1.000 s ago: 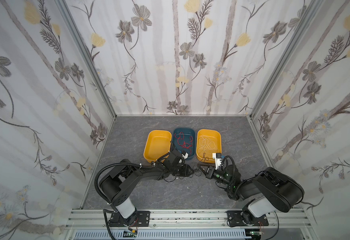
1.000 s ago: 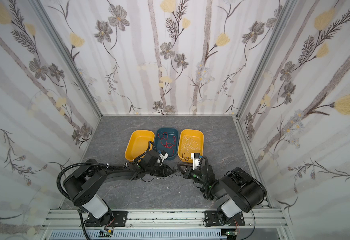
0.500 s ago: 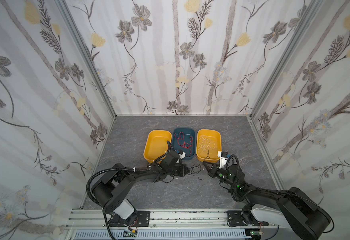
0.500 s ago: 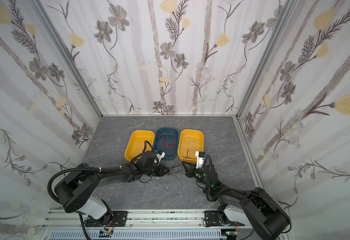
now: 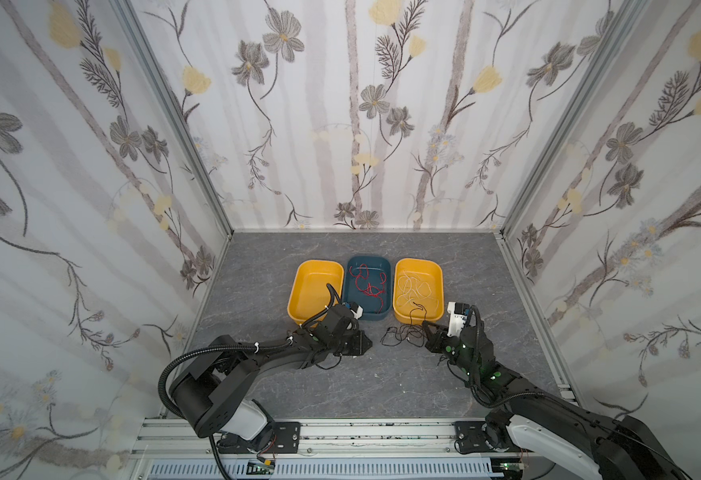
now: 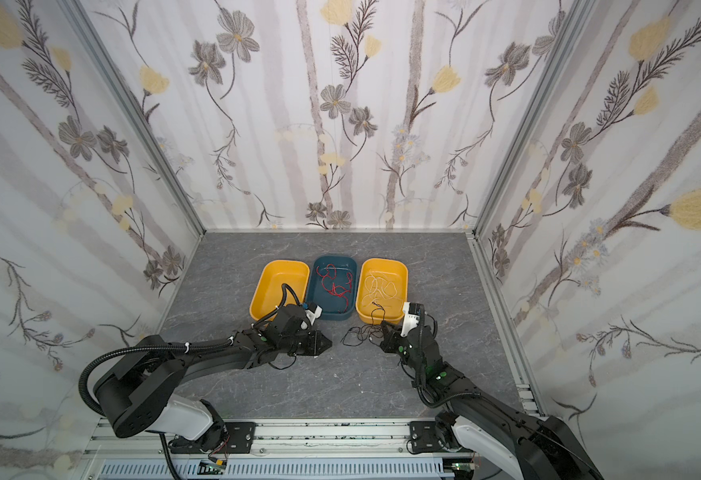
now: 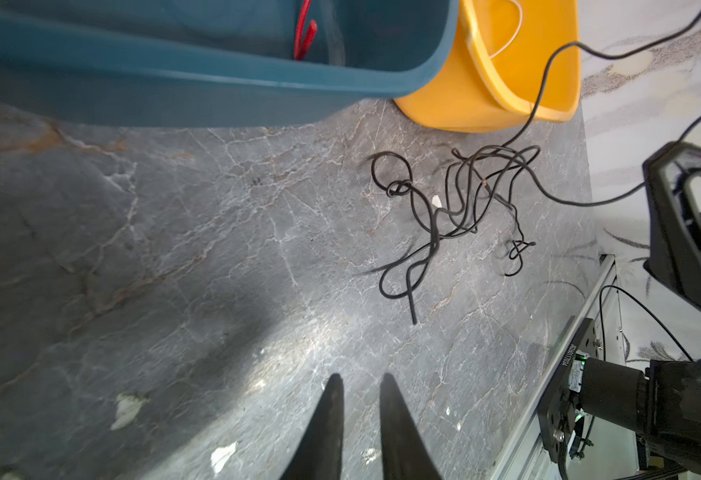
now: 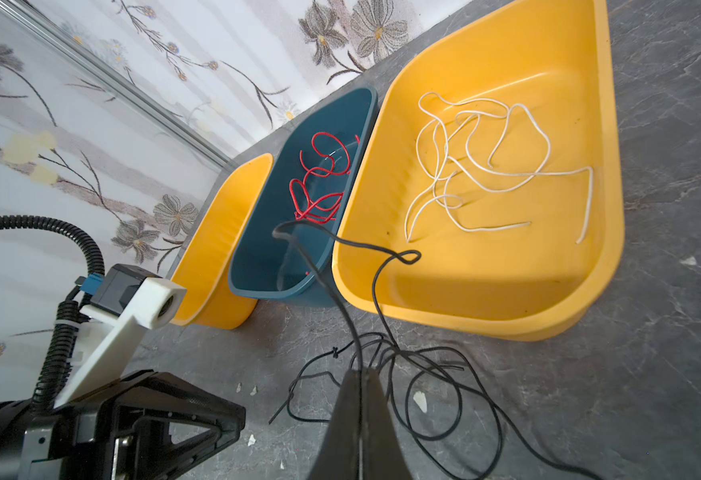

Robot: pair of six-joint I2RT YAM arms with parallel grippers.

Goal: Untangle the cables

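A tangle of thin black cables (image 5: 400,332) (image 6: 359,332) lies on the grey floor in front of the bins. My right gripper (image 8: 359,371) (image 5: 426,329) is shut on a black strand (image 8: 340,299) at the tangle's right edge; that strand rises in front of the bins. My left gripper (image 7: 361,377) (image 5: 364,343) hovers low, left of the tangle and apart from it, its jaws slightly open with nothing between them. Red cables (image 5: 367,284) (image 8: 317,183) lie in the blue bin (image 5: 355,266). White cables (image 5: 415,289) (image 8: 485,166) lie in the right yellow bin (image 5: 438,274).
A yellow bin (image 5: 298,291) with nothing in it stands left of the blue one. The three bins sit side by side mid-floor. Flowered walls close the back and both sides; a metal rail (image 5: 361,432) runs along the front. Small white flecks (image 7: 128,409) dot the floor.
The two grippers have drawn apart. My left gripper pulled back to the left, off the black tangle, and its jaws parted. The right gripper shifted right, still shut on the black strand.
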